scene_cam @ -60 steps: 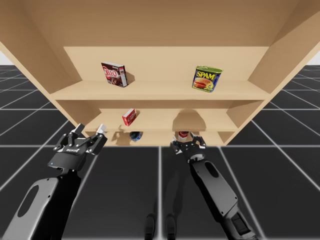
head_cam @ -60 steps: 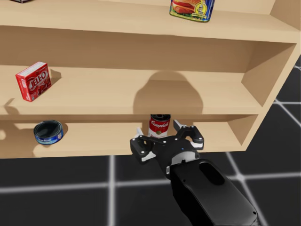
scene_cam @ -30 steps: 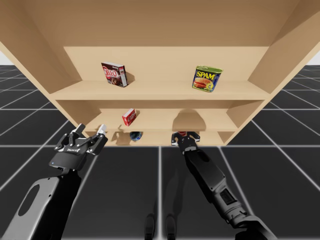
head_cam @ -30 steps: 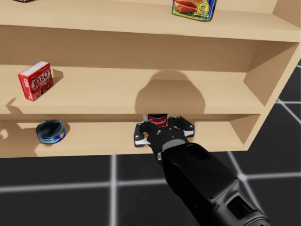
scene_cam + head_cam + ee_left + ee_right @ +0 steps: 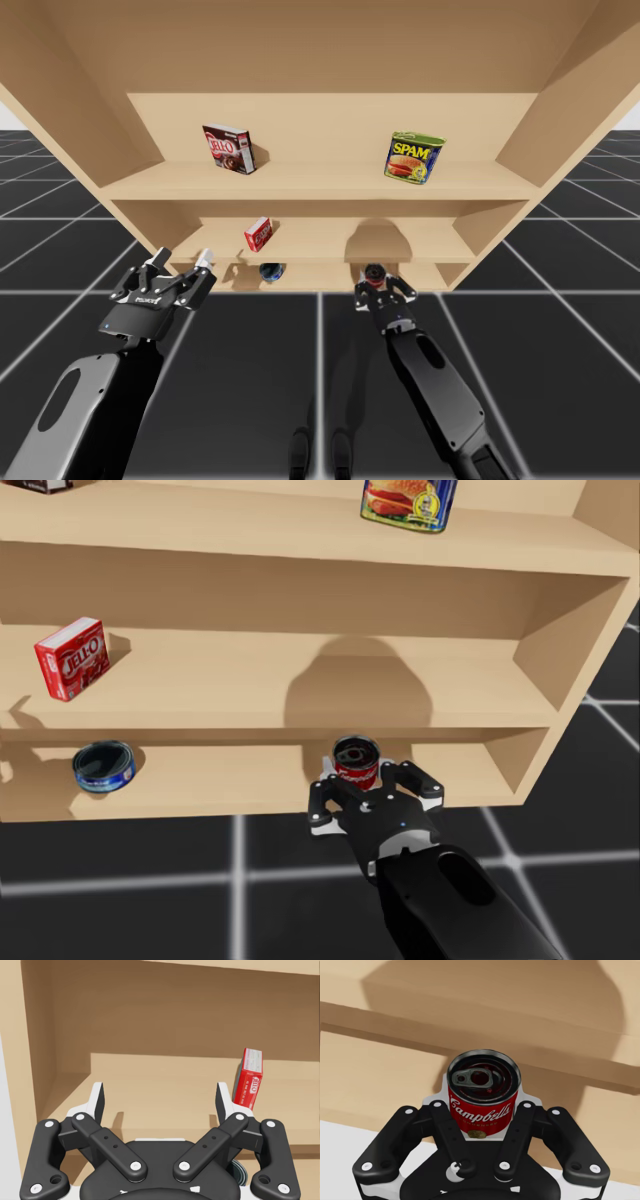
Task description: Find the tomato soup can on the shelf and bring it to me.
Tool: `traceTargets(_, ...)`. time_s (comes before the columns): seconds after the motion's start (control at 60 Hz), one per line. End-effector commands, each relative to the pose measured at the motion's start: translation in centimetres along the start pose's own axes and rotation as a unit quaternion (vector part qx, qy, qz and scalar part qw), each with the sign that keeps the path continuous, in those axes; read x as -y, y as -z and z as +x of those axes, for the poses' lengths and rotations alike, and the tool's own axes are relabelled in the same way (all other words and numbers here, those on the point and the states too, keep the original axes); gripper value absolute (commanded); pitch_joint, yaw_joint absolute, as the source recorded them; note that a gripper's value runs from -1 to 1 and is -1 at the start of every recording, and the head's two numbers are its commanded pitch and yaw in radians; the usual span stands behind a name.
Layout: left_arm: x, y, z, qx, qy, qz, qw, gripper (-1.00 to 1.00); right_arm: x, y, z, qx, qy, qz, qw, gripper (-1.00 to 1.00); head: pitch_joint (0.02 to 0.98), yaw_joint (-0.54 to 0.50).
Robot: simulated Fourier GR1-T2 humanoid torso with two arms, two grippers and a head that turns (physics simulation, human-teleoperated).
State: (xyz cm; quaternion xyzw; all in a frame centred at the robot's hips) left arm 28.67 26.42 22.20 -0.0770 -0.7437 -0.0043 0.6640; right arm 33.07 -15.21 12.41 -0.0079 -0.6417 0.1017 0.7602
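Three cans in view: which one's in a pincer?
The red-and-white round can, clamped in my right pincer. The low blue can lies on the bottom shelf, the blue-and-yellow rectangular can stands on the top shelf, both untouched.

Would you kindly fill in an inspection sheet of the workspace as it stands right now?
Surface: wooden shelf with three levels, open at the front.
Job's things: red-and-white round can, tilted, at the bottom level's front edge.
Clutter: brown box and blue-and-yellow rectangular can on the top level; red box on the middle level; low round blue can on the bottom level.
Grippers: right gripper shut on the red-and-white round can; left gripper open, nothing between its fingers, in front of the shelf.
Cables: nothing seen.
Surroundings: dark gridded floor.
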Motion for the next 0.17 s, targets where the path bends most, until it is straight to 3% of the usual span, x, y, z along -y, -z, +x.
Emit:
traceTargets(0.017, 0.0, 0.0, 0.0, 0.0, 0.001, 0.001, 1.0, -1.0, 2.7, -2.4, 0.9, 0.032, 0.005, -0.058, 0.9978, 1.0, 0.673, -0.17)
traceTargets(0.167, 0.0, 0.0, -0.1, -0.001, 0.003, -0.002, 1.0, -1.0, 3.4, -5.4, 0.6, 0.044, -0.009, -0.061, 0.9971, 1.0, 0.671, -0.17)
